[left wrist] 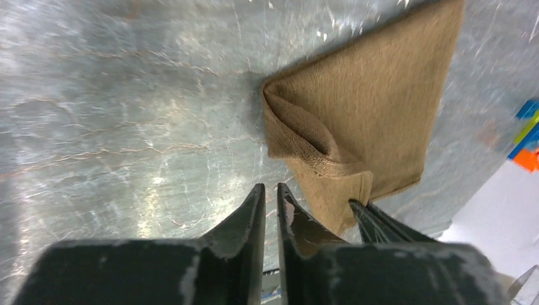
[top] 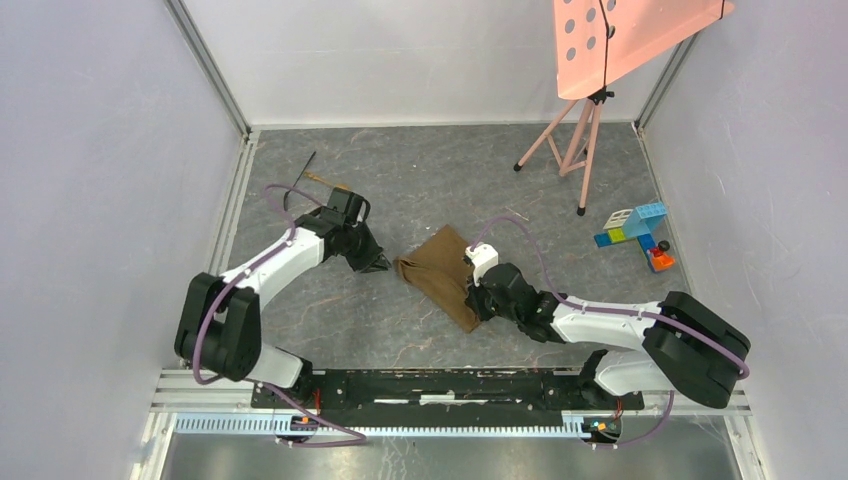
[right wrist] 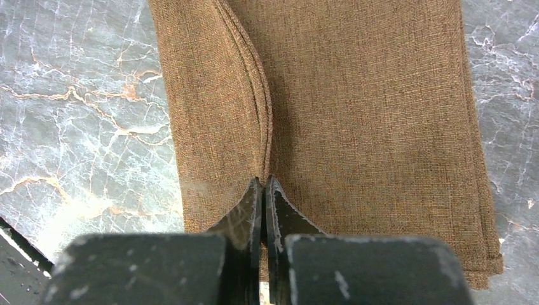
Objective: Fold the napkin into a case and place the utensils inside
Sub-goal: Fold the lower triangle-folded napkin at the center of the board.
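Observation:
The brown napkin (top: 435,265) lies folded in the middle of the table, also in the left wrist view (left wrist: 381,108) and the right wrist view (right wrist: 368,114). My right gripper (top: 474,292) (right wrist: 264,181) is shut on a folded edge of the cloth at its near end; its fingers (left wrist: 363,210) show pinching that edge. My left gripper (top: 380,264) (left wrist: 271,189) hovers just left of the napkin, its jaws a narrow slit apart with nothing between them. The thin black utensil (top: 300,168) and the gold spoon (top: 328,181) lie at the back left, behind the left arm.
Coloured toy blocks (top: 632,228) and an orange piece (top: 660,260) sit at the right, with the blocks' edge (left wrist: 524,136) also in the left wrist view. A pink tripod stand (top: 575,150) carrying a perforated pink board (top: 620,35) stands at the back right. Walls enclose the table.

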Robot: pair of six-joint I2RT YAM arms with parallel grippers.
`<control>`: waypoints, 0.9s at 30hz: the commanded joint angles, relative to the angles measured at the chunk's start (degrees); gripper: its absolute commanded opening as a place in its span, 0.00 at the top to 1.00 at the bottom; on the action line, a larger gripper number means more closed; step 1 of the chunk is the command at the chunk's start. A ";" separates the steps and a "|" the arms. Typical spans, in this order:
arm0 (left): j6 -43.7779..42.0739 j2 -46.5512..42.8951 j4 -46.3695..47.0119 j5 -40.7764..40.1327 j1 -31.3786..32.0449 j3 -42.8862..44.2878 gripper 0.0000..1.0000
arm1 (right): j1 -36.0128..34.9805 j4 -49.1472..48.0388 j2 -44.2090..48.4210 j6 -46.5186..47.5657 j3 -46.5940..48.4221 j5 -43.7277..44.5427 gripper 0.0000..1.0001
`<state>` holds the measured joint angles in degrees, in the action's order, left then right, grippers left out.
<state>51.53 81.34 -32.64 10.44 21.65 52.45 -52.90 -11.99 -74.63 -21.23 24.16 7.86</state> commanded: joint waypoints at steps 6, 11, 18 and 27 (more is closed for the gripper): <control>-2.80 8.79 9.48 9.34 0.35 2.34 0.89 | 1.02 -1.30 0.07 0.31 1.68 -1.27 1.00; -2.24 11.66 11.35 10.87 0.37 4.84 0.89 | 1.74 -1.37 -0.32 0.59 1.63 -1.39 1.00; -2.05 15.91 12.65 12.63 0.43 8.25 0.88 | 3.14 -1.65 0.01 0.60 0.91 -2.75 1.00; -3.09 20.15 13.57 15.14 0.66 10.13 0.88 | 3.17 -2.97 1.23 -1.71 -0.94 -6.57 1.00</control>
<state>50.83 100.31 -20.75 23.09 22.06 60.38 -49.95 -12.32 -74.81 -21.43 23.94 3.84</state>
